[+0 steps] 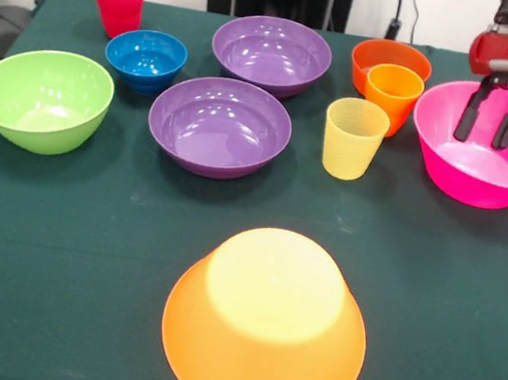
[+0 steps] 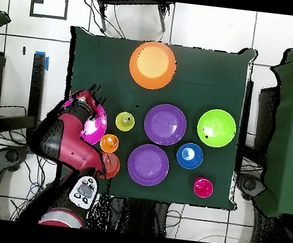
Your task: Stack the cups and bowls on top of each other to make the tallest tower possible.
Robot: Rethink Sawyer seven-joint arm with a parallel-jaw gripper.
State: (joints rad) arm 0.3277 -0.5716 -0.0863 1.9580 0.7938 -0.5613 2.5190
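Nearest us, the large orange bowl (image 1: 264, 330) sits upside down on the green cloth, alone, well in front of the gripper and off to its left from where I'm standing — that looks like the tower's base, and nothing is on it yet. So the build has hardly started: one piece placed, nine to go, by my count.

Sweeping left to right now. Furthest from the gripper, the lime green bowl (image 1: 43, 98), then the red cup (image 1: 117, 2) behind it and the small blue bowl (image 1: 145, 58). Two purple bowls come next, one (image 1: 220, 126) nearer us, the other (image 1: 270, 54) behind. Closer to the gripper stands the translucent yellow cup (image 1: 354, 138), the orange-yellow cup (image 1: 392, 96) just behind it, and the small red-orange bowl (image 1: 390, 59) behind that again. All upright, all loose on the table (image 1: 82, 250).

And on the right, the gripper (image 1: 494, 116) hangs down into the large pink bowl (image 1: 490, 149), fingers parted a little, gripping nothing that I can see. I'd guess pink goes next.
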